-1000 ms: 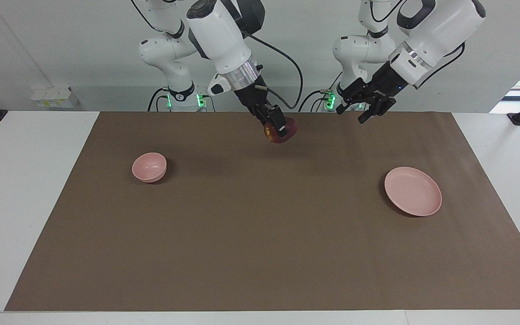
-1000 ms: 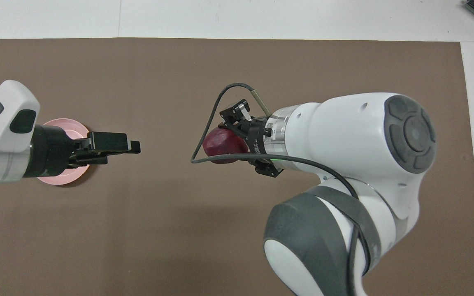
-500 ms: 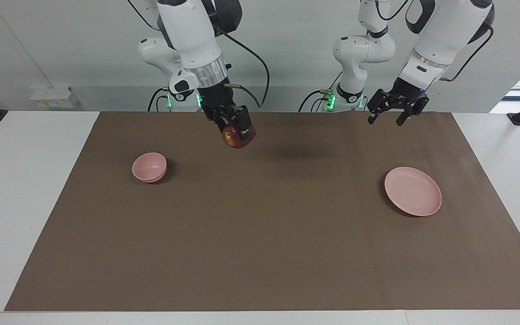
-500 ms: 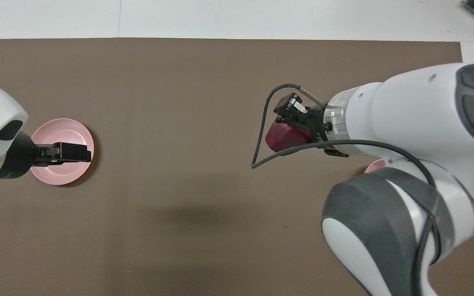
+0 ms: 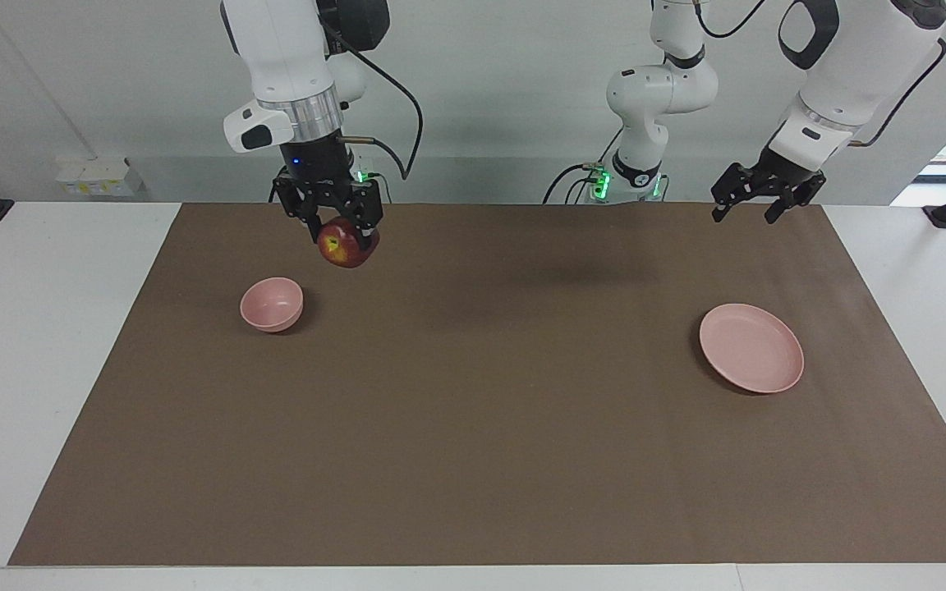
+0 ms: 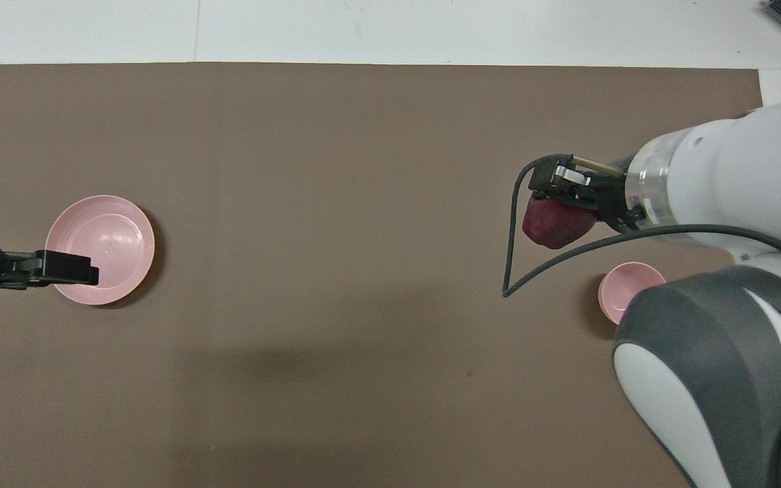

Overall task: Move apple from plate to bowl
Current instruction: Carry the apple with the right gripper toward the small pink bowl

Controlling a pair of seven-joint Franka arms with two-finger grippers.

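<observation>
My right gripper (image 5: 343,236) is shut on the dark red apple (image 5: 347,245) and holds it in the air over the brown mat, close beside the small deep pink bowl (image 5: 272,304). In the overhead view the apple (image 6: 556,226) hangs from the right gripper (image 6: 554,211), and the right arm hides part of the bowl (image 6: 624,288). The flat pink plate (image 5: 751,347) lies bare at the left arm's end of the table. My left gripper (image 5: 744,215) is open and empty, raised near the plate; from overhead the left gripper (image 6: 91,274) overlaps the plate (image 6: 102,240).
A brown mat (image 5: 473,427) covers most of the white table (image 5: 46,345). The bowl and the plate are the only things standing on it.
My right gripper has carried the apple from over the table's middle to beside the bowl. My left gripper has drawn back from the middle toward its own end.
</observation>
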